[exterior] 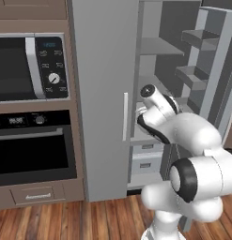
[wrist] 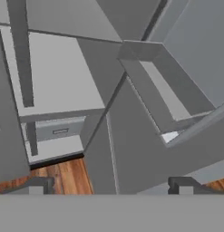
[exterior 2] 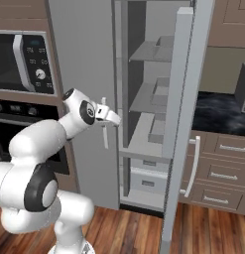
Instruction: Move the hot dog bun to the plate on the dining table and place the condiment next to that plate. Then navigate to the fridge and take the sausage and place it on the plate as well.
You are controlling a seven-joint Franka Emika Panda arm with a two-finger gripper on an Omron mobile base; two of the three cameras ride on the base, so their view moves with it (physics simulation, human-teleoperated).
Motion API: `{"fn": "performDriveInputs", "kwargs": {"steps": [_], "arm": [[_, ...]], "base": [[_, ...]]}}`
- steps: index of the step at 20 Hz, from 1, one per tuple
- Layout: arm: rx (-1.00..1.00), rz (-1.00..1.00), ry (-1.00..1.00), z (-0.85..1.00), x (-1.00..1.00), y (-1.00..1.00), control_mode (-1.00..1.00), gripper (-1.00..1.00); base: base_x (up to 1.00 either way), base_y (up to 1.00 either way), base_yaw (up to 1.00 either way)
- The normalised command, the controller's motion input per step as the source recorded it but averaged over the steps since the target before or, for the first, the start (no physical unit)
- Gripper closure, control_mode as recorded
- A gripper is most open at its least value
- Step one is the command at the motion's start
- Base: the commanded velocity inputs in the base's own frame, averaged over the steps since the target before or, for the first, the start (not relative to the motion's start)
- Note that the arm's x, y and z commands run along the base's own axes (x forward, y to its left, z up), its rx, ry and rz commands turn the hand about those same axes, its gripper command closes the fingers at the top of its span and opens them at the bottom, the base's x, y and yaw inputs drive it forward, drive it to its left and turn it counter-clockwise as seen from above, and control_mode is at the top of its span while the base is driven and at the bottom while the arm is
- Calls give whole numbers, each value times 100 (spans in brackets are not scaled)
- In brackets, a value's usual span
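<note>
While the base stands in front of the fridge [exterior: 105,93], the left base view shows the right-hand fridge door [exterior: 216,79] swung open and the left door shut, its handle [exterior: 125,116] vertical. The arm reaches toward the open compartment with its wrist level with the lower shelf [exterior: 150,79]. The gripper is hidden behind the wrist in this view. The sausage cannot be made out on any shelf here; its position cannot be told. Risk: a reach made before the sausage is located may sweep an empty shelf or strike a shelf edge.

From the right base view, the gripper [exterior 2: 110,117] hangs just beside the left door's handle [exterior 2: 105,135], at the mouth of the compartment, not yet inside it. Its jaws stand spread wide and hold nothing. The open door [exterior 2: 186,114] stands edge-on near the reach path, with bins [exterior 2: 166,47] on its inner face. Risk: a forward move from here could clip the handle or the left door's edge, since the gripper sits close to both. A wide elbow swing could also push the open door.

Seen from the hand view, which is rolled, the fingertips [wrist: 180,185] rise at the bottom, well apart. Ahead lie a bare shelf [wrist: 63,72], a door bin [wrist: 168,99], the bottom drawers [wrist: 59,131] and a strip of wood floor [wrist: 63,174]. No sausage shows. Risk: the camera looks low and toward the door, so an approach along this line would likely end at the bin or the drawers. Re-aim at the shelves before advancing.
</note>
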Motion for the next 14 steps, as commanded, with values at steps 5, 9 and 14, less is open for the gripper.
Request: {"fn": "performDriveInputs", "kwargs": {"steps": [5,9,14], "arm": [[5,17,0,2,-39,90,-100,-100],[9,25,0,8,-27,56,-100,-100],[16,15,0,23,11,22,-100,-100]], "base": [[0,0,0],[0,0,0],[0,0,0]]}}
